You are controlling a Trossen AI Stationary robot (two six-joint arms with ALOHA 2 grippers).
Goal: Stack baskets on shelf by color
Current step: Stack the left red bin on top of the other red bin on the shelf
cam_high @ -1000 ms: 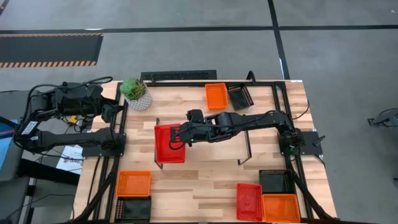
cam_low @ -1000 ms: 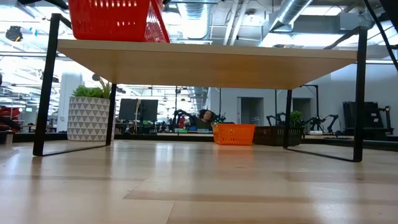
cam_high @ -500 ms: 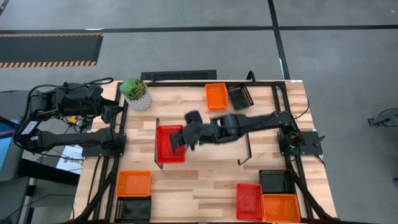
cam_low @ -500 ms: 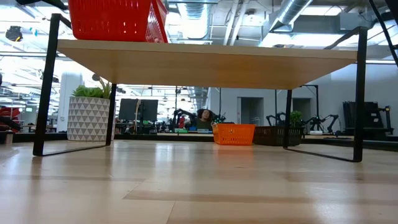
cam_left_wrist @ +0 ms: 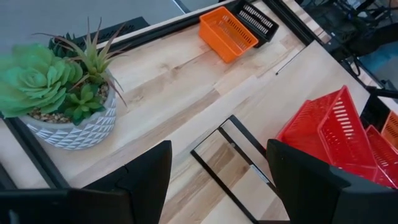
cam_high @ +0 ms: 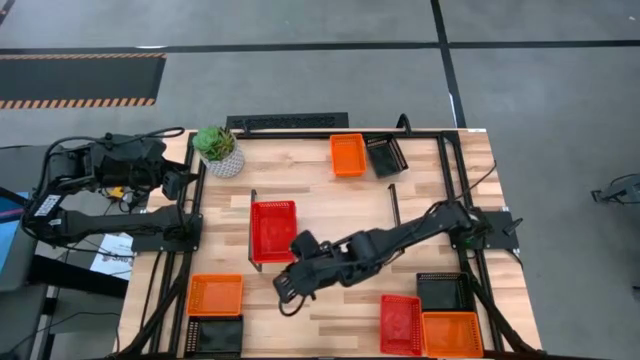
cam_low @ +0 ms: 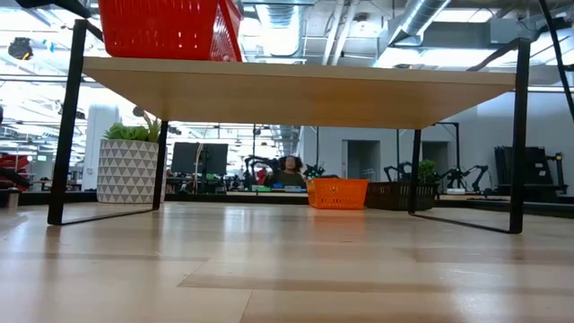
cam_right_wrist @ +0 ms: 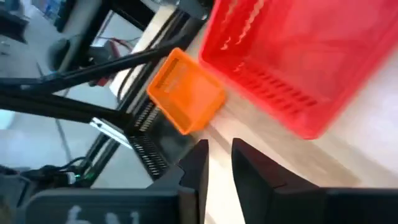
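Red baskets (cam_high: 273, 230), one nested in another (cam_left_wrist: 329, 134), stand on the left end of the shelf (cam_high: 340, 222); the low view shows them on the board (cam_low: 296, 85). My right gripper (cam_high: 284, 294) hovers off the shelf toward the near edge, its fingers (cam_right_wrist: 219, 163) narrowly open with nothing between them. It faces an orange basket (cam_right_wrist: 186, 90) and a black one (cam_high: 215, 333) at the near left. My left gripper (cam_left_wrist: 214, 180) waits open at the far left, beside the plant.
An orange basket (cam_high: 348, 153) and a black one (cam_high: 386, 155) sit at the far edge. A red (cam_high: 400, 323), an orange (cam_high: 452, 333) and a black basket (cam_high: 442, 290) lie at the near right. A potted plant (cam_high: 220, 150) stands at the far left.
My right gripper has drawn away from the red baskets on the shelf and swung toward the table's near edge, sinking a little and rolling its wrist. The red baskets stay on the shelf's left end.
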